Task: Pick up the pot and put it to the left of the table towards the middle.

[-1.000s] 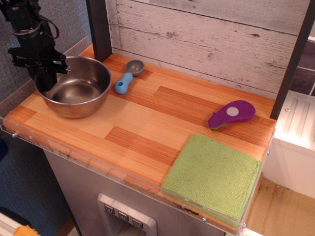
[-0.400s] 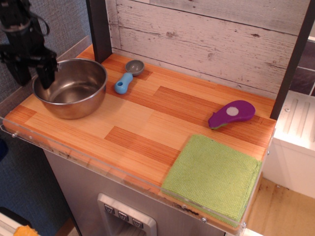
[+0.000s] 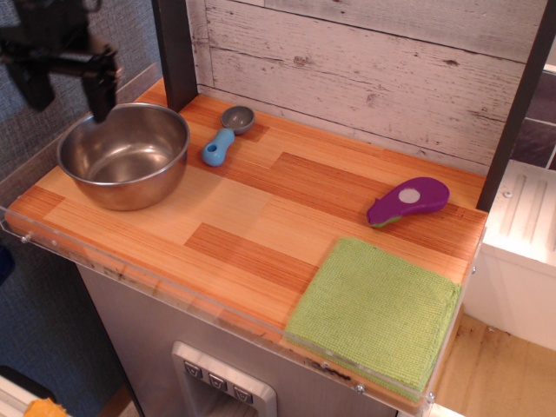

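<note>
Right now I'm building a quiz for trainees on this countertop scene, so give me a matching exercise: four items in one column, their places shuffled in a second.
Items:
1. pot
2. scoop
3. purple brush
4. green cloth

Places:
A. front right corner of the table
B. far right, just behind the cloth
C. left end, under the raised tool
D. at the back, just right of the pot

Pairs: 1-C, 2-D, 3-B, 4-A

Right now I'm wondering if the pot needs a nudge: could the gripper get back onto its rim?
Probably yes. The gripper hangs just above the pot's back-left rim, jaws spread, with nothing between them. The scoop lies clear on the other side.
</note>
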Tool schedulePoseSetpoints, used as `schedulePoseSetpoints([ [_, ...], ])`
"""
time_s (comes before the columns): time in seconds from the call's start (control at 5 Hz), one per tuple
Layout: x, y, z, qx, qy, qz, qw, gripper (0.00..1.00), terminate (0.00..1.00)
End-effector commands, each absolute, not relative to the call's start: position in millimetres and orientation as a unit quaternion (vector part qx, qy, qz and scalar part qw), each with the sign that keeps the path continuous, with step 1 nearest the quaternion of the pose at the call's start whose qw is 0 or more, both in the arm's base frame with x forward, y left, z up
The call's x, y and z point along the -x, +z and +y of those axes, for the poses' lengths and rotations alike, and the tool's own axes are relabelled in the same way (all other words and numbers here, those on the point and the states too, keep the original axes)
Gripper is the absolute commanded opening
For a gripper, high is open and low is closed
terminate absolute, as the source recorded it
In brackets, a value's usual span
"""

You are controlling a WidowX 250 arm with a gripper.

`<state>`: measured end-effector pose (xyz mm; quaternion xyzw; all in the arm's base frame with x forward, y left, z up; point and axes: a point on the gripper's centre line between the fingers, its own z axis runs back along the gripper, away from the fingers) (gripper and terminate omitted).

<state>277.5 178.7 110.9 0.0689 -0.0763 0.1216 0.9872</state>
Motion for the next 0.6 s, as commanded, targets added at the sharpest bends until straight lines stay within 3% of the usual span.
schedulePoseSetpoints([
  [0.0, -254.5, 118.2, 145.4, -0.044, 0.123, -0.091, 0.987, 1.00, 0.00],
  [0.2, -254.5, 118.2, 145.4, -0.044, 0.123, -0.091, 0.987, 1.00, 0.00],
  [0.4, -254.5, 118.2, 145.4, -0.044, 0.123, -0.091, 0.987, 1.00, 1.00],
])
